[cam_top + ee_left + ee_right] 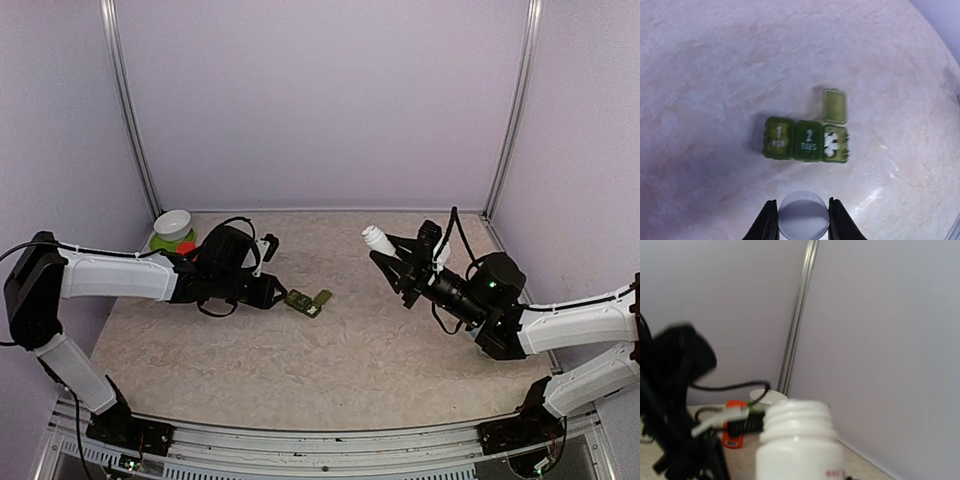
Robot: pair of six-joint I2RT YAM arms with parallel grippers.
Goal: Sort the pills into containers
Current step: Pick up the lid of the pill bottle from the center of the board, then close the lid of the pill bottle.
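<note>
The containers (807, 140) are a dark green strip of three compartments lying on the table. The two marked 1 and 2 are closed. The right-hand one stands open with its lid (834, 106) flipped back, and white pills (830, 142) lie inside. My left gripper (803, 220) hovers just short of the strip, shut on a round white cap (803, 216). In the top view the strip (308, 301) sits just right of that gripper (278, 292). My right gripper (392, 255) is raised at mid-right, shut on an uncapped white bottle (378, 240), whose threaded neck (797, 417) shows at the bottom centre of the right wrist view.
A white bowl (173, 224) on a green base stands at the back left corner, with a small red object (186, 247) beside it. Metal posts (505, 110) run up the back corners, and walls close in the back and sides.
</note>
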